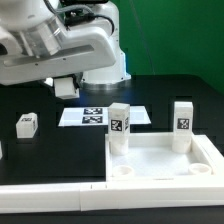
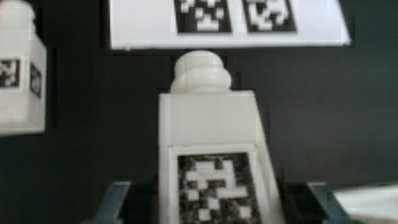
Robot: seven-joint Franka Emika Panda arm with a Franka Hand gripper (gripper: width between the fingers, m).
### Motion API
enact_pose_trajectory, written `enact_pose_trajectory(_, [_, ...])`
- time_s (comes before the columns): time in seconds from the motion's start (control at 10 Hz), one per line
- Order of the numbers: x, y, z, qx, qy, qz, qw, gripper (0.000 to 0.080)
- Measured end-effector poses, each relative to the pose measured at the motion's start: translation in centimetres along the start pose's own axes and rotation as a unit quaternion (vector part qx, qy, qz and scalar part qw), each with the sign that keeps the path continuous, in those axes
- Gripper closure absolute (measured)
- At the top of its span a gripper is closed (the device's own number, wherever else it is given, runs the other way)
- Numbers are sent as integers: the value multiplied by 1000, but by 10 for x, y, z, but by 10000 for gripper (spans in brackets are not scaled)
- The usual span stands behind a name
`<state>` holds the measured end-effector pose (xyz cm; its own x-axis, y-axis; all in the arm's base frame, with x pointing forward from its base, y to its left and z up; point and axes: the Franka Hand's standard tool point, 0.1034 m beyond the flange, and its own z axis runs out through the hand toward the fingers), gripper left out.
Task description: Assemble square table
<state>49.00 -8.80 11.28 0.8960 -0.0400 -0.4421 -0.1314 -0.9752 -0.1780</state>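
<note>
In the wrist view my gripper (image 2: 217,206) is shut on a white leg (image 2: 214,120). Its fingers (image 2: 121,200) press both sides near the leg's black-and-white tag, and its rounded tip points toward the marker board. This leg is lifted off the table. In the exterior view the arm's body (image 1: 60,45) covers the jaws and part of the held leg. The white square plate (image 1: 160,160) lies at the exterior view's lower right. Two legs stand upright at its far corners (image 1: 120,126) (image 1: 183,122). Another leg (image 2: 18,70) lies beside the held one.
The marker board (image 1: 95,116) (image 2: 222,22) lies flat on the black table, just beyond the held leg's tip. A loose leg (image 1: 27,123) lies on the table at the exterior view's left. A long white rail (image 1: 50,192) runs along the front edge.
</note>
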Motion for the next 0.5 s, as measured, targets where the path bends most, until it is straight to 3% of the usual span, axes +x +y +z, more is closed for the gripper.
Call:
enact_pose_trajectory(0.1, [15,-16,-11,0,38,-5,999,515])
enact_pose_trajectory(0.2, [33,-38,-35,9,98,-22,995,515])
enact_pose_trajectory(0.3, [39,-51,-53,4,149,-50,988,515])
enact_pose_trajectory(0.5, [43,-48,-60,-8,232,-53,971,515])
